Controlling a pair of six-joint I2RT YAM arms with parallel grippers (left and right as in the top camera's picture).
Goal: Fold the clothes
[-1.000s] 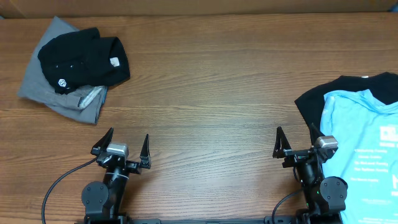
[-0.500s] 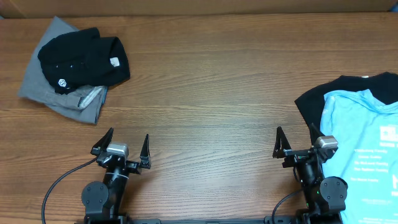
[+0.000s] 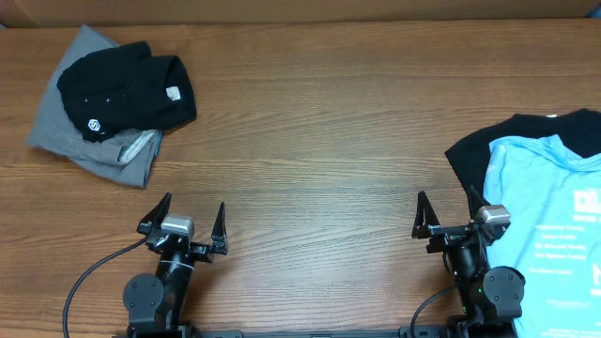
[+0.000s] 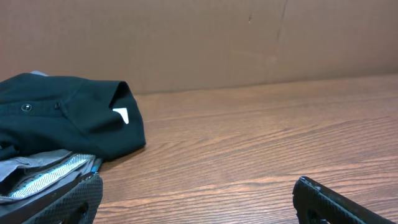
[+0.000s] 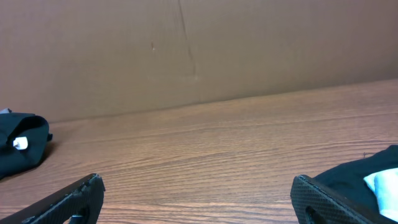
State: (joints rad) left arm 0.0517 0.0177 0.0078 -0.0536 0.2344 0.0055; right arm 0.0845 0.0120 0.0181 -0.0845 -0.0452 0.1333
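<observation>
A light blue T-shirt [image 3: 543, 202] with white print lies on a black shirt [image 3: 468, 161] at the table's right edge, partly cut off by the frame. At the far left a crumpled black shirt [image 3: 127, 89] rests on a folded grey one [image 3: 70, 131]; the left wrist view shows the same black shirt [image 4: 62, 121] and grey one [image 4: 34, 174]. My left gripper [image 3: 183, 223] stands open near the front edge, empty. My right gripper [image 3: 447, 216] is open too, just left of the blue shirt, with black cloth [image 5: 357, 177] beside its right finger.
The wooden table [image 3: 319, 131] spreads between the two piles. A brown cardboard wall [image 5: 199, 50] runs along the far edge. A black cable [image 3: 89, 277] trails from the left gripper.
</observation>
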